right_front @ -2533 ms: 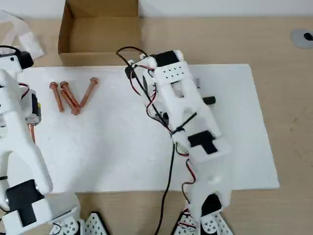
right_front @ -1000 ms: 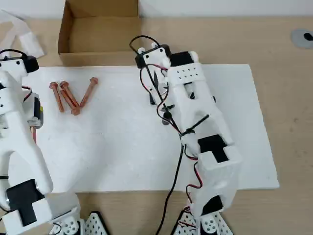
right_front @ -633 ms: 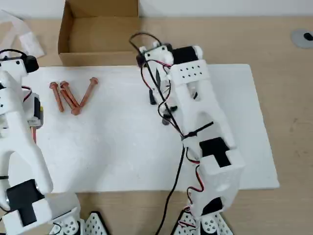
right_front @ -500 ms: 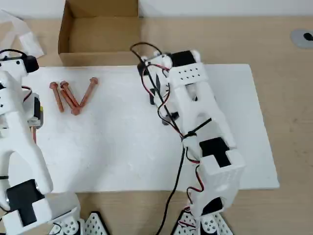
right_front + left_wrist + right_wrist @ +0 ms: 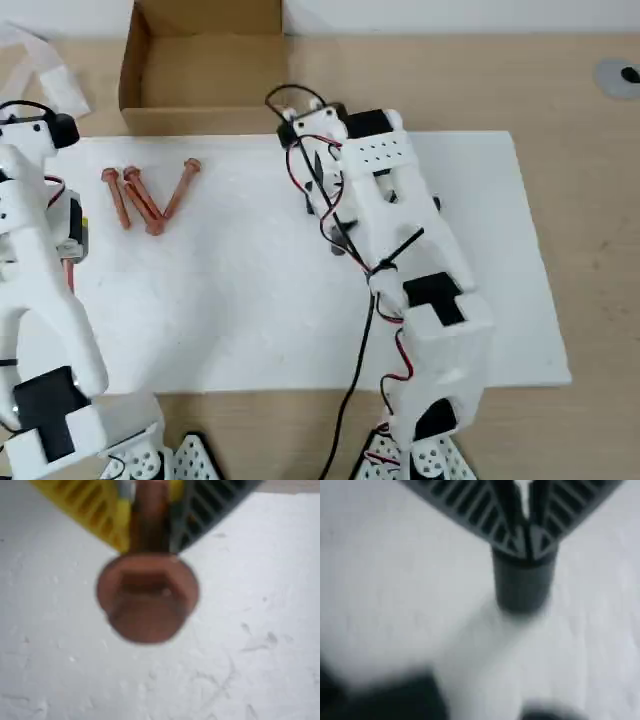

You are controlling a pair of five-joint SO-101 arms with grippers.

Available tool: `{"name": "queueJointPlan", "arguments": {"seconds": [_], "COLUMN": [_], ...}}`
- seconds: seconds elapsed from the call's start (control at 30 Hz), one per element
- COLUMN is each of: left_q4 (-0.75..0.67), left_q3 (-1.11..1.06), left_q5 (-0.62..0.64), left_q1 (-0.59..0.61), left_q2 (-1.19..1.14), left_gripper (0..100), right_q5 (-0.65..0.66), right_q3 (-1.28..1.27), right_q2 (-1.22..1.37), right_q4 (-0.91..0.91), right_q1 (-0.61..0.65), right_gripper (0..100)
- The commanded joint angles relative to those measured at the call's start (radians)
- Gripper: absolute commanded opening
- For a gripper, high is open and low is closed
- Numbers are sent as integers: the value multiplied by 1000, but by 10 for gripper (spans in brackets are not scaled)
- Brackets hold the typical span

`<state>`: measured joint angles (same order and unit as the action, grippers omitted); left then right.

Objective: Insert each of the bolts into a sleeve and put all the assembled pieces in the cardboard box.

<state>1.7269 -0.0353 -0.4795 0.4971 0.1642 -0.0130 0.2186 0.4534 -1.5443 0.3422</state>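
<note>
While my left arm keeps still, right arm point(image 5: 400, 210): its wrist end has swung to the right, up by the box's near right corner, then eased back a touch in the last half second
Right gripper point(image 5: 525, 540): jaws pinched narrow on a dark sleeve point(image 5: 522, 582), which hangs end-down from them over the white mat point(image 5: 230, 300)
Left gripper point(image 5: 150, 535): jaws closed on the shank of a copper bolt point(image 5: 147, 597), hex head pointing out of the grip
Left arm point(image 5: 40, 260): parked well off from the box's near left corner, same pose in every high view
Loose bolts point(image 5: 145, 195): four lie fanned just in front of the box's near wall, toward its left corner, unmoved
Meaning for the task: I judge both halves of the first pair are in hand but well apart; the sleeve has travelled to the right, away from the bolt, so the insertion is not yet done and nothing is ready for the box
Wrist views give: the two grips themselves, and that the sleeve's lower end hangs free of my jaws
High view gives: how far my arms stand from each other and from the box, plus the loose bolts; my right jaws hide under the arm there, so it cannot tell me what they hold
</note>
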Motion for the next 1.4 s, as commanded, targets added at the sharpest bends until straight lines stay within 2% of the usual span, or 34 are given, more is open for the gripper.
{"name": "queueJointPlan", "arguments": {"seconds": [0.0,0.23,0.47,0.73,0.87,1.37], "left_q4": [-6,-6,-5,-11,-11,-12], "left_q3": [6,6,-37,-94,-143,-210], "left_q5": [-11,-6,-6,-12,-25,-41], "left_q1": [-6,-12,-14,-17,-17,-15], "left_q2": [50,50,51,179,240,384], "left_gripper": [11,11,11,11,11,11], "right_q5": [5,3,6,9,9,9], "right_q3": [18,182,364,567,536,257], "right_q2": [88,93,93,94,97,99], "right_q4": [32,17,-160,-187,-244,-173], "right_q1": [-2,-1,-2,-1,1,4], "right_gripper": [10,9,9,9,9,12]}}
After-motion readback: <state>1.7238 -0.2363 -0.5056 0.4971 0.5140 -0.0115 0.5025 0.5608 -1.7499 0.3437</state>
